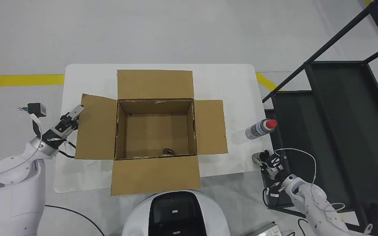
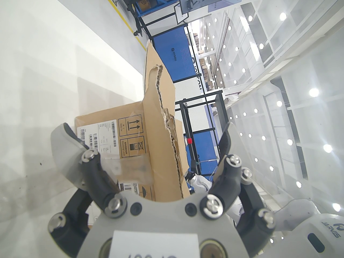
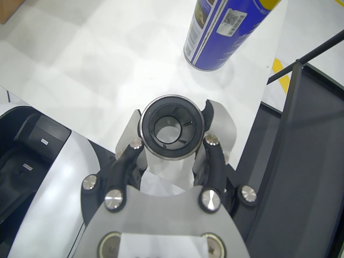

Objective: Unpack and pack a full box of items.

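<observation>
An open cardboard box (image 1: 156, 134) stands in the middle of the white table (image 1: 236, 88), all four flaps spread out. One small dark item (image 1: 168, 151) lies on its floor near the front wall. A blue spray can (image 1: 260, 128) with a red cap stands near the table's right edge; its base (image 3: 207, 60) rests just beyond my right gripper. My right gripper (image 3: 172, 124) is shut on a round black-and-silver ring-shaped part (image 3: 172, 127), at the table's front right corner (image 1: 267, 160). My left gripper (image 2: 145, 138) is open and bare beside the box's left flap (image 2: 161, 124), at the table's left side (image 1: 69, 118).
A black metal rack (image 1: 331, 124) stands close against the table's right side, with its frame (image 3: 295, 103) right by my right gripper. A yellow floor line (image 1: 29, 79) runs under the back part of the table. The robot's base (image 1: 177, 215) sits at the front edge.
</observation>
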Controlling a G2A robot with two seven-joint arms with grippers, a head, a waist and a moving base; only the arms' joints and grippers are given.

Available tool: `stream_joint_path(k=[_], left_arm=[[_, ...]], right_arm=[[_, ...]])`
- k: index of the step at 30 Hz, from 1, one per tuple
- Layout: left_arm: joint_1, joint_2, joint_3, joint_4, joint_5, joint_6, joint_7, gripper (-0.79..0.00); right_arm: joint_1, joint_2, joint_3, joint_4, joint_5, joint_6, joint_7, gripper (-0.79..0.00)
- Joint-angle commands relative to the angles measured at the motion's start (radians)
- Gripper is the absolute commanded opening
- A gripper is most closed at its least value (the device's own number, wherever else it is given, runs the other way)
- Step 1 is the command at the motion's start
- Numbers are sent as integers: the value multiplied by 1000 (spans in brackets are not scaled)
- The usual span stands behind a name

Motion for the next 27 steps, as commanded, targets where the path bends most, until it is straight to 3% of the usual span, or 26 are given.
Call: stream_joint_path(k=[1,6,13,19,27], left_arm=[[0,0,0,0,0,0,0,0],[0,0,0,0,0,0,0,0],[0,0,0,0,0,0,0,0],[0,0,0,0,0,0,0,0],[0,0,0,0,0,0,0,0]], right_arm=[[-9,2,9,-12,-3,-7,-8,-785],[-56,13,44,-95,-21,-62,-41,-785],[-185,34,114,-370,-101,-131,-41,-785],[-234,43,172,-600,-110,-167,18,-785],[-172,45,186,-746,-56,-185,157,-785]])
